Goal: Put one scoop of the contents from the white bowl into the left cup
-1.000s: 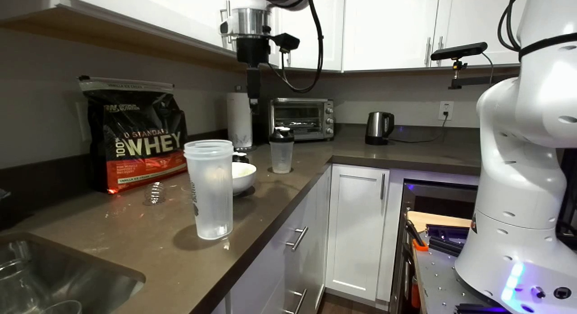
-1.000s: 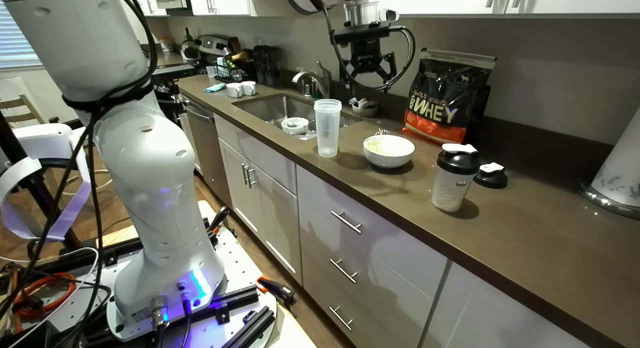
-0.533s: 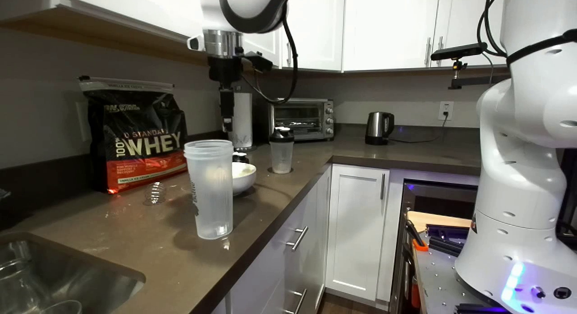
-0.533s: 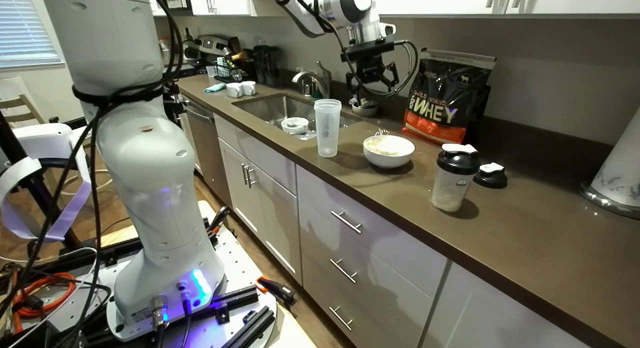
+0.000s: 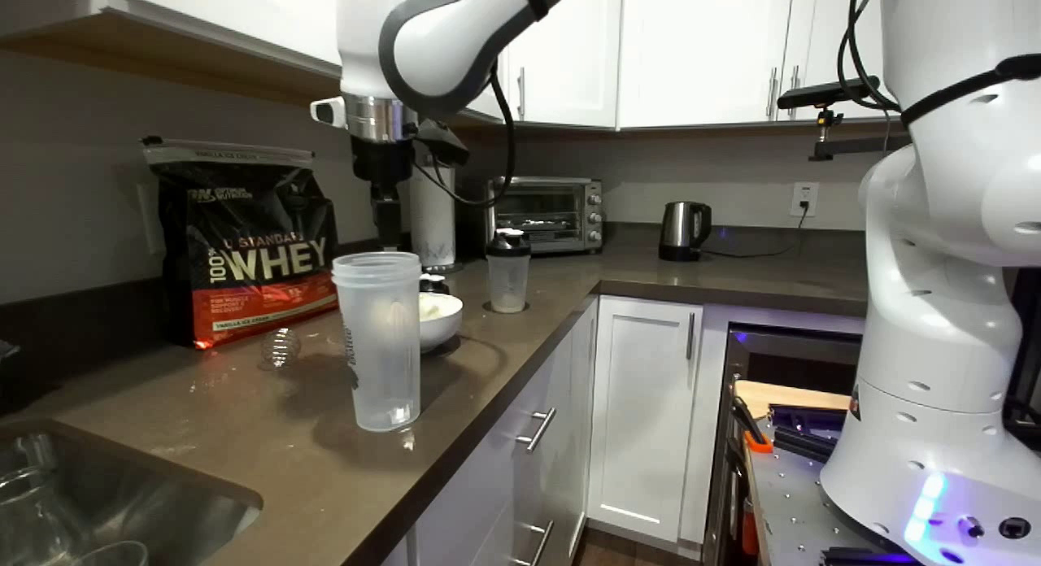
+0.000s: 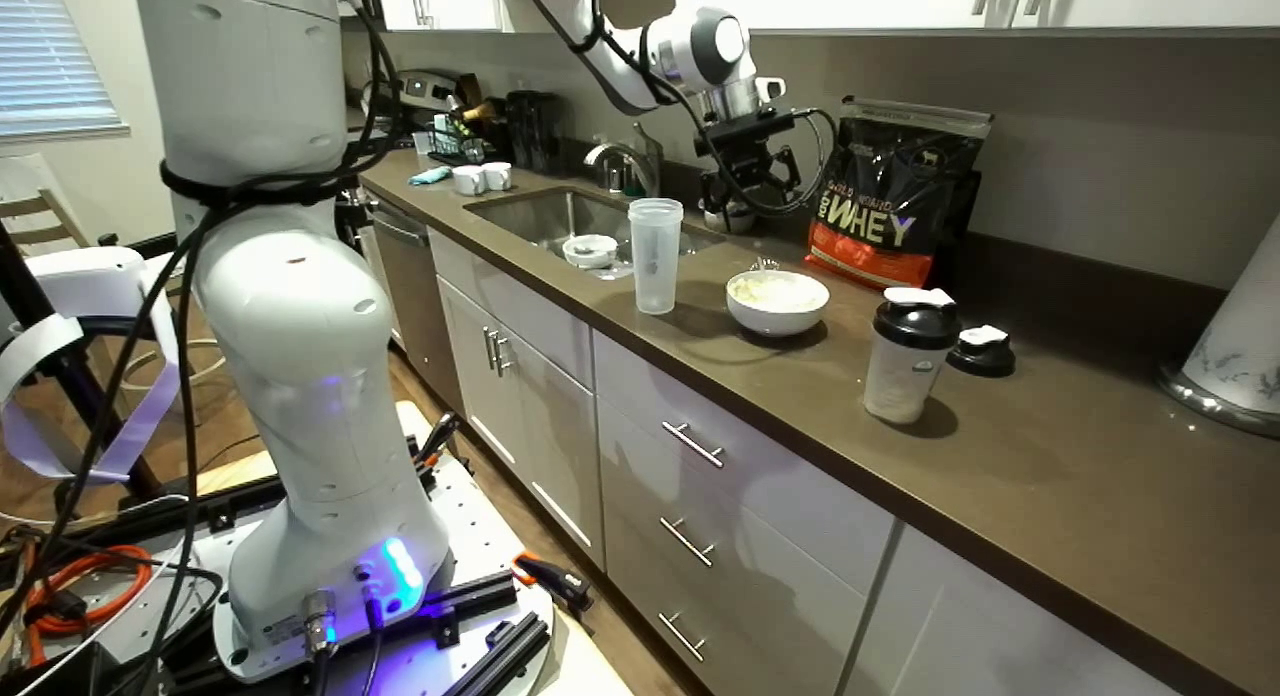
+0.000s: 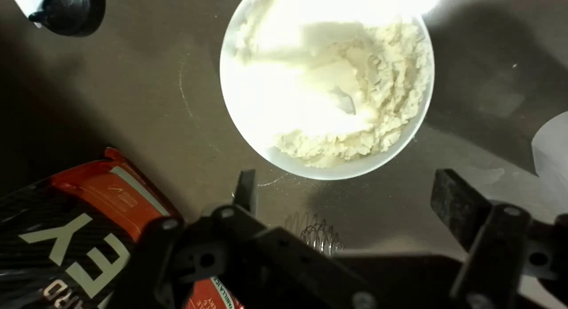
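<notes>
On the dark brown stone counter (image 6: 1080,456), in an exterior view, the task seems to stand at its beginning. The low, wide, plain white bowl (image 6: 778,323) is between the tall, frosted, translucent plastic tumbler (image 6: 656,261) on the left, which is the cup to fill, and a shorter clear cup with a black lid (image 6: 905,371), to the right and nearer. Pale cream powder (image 7: 399,100) lies in the bowl; inside the tumbler I see no heap of it, though its cloudy wall leaves doubt. The black robot gripper (image 7: 346,187) hangs above the counter, its two fingers spread wide apart, and has hold of nothing; in the wrist view the bowl appears just ahead of them. Where the scoop is I cannot tell, because strong glare covers part of the powder. So, in my judgement, all is left: to grasp the scoop, to fill it once, to carry it over and to empty it. For moving, the far side looks narrowest: the upright black and red plastic bag (image 6: 905,191) stands near the gripper, and a coiled silver wire ball (image 7: 320,238) lies just behind the bowl. Between bowl and tumbler there is open room for the crossing, but the tumbler stands near the counter's front edge, and a push could tip it.
</notes>
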Available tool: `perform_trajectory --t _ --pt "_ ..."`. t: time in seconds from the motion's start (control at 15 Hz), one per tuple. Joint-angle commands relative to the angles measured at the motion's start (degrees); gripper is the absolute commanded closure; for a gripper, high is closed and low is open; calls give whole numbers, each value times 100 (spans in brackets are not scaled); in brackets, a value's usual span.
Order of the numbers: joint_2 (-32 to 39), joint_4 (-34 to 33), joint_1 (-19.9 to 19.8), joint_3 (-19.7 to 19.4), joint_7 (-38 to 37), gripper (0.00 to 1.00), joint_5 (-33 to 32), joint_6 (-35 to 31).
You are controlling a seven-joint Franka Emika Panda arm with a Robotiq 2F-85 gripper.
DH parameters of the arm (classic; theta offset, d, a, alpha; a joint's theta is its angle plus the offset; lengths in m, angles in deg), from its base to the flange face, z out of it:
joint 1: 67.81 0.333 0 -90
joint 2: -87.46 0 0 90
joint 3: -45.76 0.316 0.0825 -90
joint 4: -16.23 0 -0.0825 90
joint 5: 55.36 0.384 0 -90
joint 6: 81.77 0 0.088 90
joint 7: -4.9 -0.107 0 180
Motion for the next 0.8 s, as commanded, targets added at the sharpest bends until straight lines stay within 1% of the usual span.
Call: perform_trajectory --t 0.0,0.47,0.73 --pt "228 -82 -5 -30 -40 0 -382 -287" --pt "520 -126 25 -174 -232 0 -997 -579" --pt "632 -170 11 -244 -271 0 -1100 -623"
